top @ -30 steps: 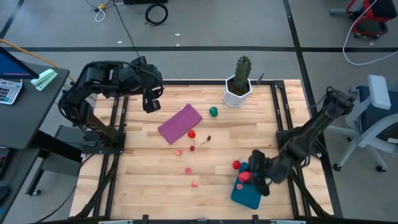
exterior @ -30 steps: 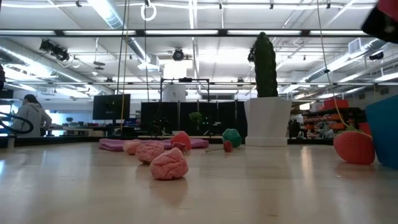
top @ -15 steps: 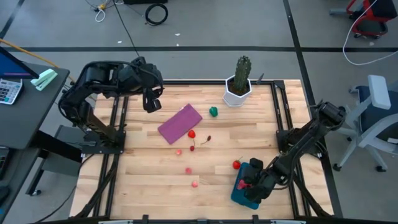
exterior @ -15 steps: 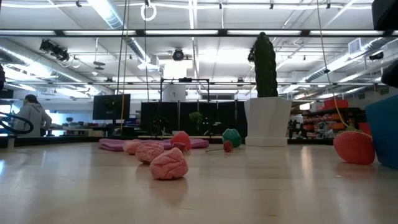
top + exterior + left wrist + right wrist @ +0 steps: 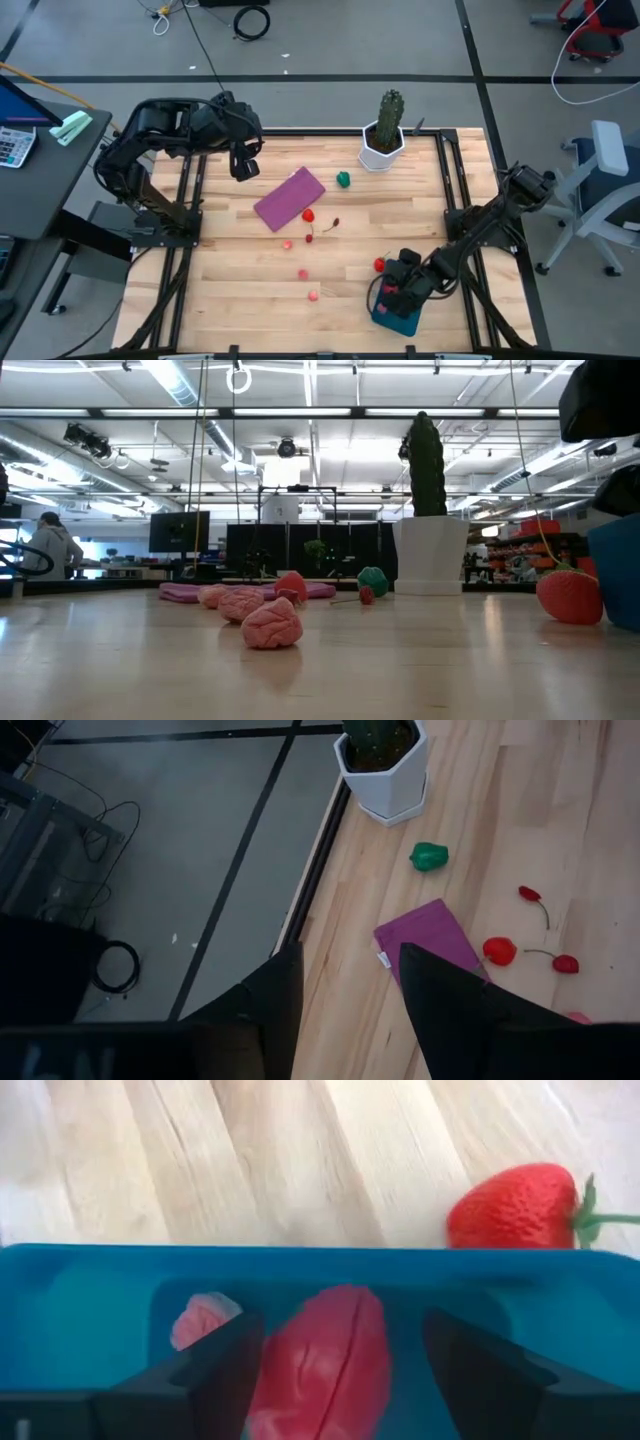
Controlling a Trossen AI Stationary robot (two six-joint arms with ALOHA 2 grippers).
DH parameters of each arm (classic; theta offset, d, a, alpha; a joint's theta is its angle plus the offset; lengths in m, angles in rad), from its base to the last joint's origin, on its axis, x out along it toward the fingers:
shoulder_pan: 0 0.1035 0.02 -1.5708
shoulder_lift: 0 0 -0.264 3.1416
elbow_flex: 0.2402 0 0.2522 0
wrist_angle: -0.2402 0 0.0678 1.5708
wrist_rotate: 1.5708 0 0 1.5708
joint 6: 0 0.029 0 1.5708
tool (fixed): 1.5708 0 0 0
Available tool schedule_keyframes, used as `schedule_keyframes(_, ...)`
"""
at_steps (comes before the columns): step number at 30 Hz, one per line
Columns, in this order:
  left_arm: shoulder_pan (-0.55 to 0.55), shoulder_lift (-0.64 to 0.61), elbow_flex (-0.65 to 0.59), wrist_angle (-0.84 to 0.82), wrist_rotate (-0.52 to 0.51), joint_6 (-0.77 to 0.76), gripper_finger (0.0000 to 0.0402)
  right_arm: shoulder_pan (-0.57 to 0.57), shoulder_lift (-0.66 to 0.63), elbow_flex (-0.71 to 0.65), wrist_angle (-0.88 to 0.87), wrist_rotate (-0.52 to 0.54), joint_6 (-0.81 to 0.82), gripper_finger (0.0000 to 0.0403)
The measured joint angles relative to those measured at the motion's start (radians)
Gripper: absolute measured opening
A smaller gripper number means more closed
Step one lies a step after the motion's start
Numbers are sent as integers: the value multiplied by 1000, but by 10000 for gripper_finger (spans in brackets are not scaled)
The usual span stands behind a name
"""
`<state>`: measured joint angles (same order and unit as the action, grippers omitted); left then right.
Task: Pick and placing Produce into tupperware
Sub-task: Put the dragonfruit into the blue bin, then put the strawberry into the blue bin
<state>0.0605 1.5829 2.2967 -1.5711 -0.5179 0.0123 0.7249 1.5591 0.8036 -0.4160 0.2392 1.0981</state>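
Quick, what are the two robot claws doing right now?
Left gripper: open, empty, up by the table's far left corner.
Right gripper: open over the teal tupperware, a red piece between its fingers.

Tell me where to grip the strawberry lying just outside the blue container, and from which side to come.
Judging by its pose, grip the strawberry across its fat red middle, coming straight down from above. It lies on its side on the table, stem pointing away, close to the container wall. Set the fingers along that wall, not across it, so neither hits the rim.
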Motion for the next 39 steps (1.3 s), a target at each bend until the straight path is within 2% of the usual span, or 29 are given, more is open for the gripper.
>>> schedule_keyframes(6,0,0,0,0,0,1,172,-17,-85,0,-12,-48,0,278)
schedule_keyframes(12,0,0,0,0,0,2,172,-15,-263,0,-10,-65,-5,262)
schedule_keyframes(14,0,0,0,0,0,2,172,-16,-327,0,-11,-36,-39,258)
schedule_keyframes(16,0,0,0,0,0,2,172,-16,-382,0,-13,37,-120,256)
schedule_keyframes(22,0,0,0,0,0,2,172,-70,-469,0,-55,230,-548,254)
schedule_keyframes(25,0,0,0,0,0,2,172,-137,-459,0,-80,239,-677,254)
schedule_keyframes(27,0,0,0,0,0,2,172,-193,-433,0,-96,199,-708,254)
schedule_keyframes(32,0,0,0,0,0,41,172,-318,-353,0,-179,-7,-715,254)
schedule_keyframes(39,0,0,0,0,0,78,172,-446,-335,0,-185,-223,-826,254)
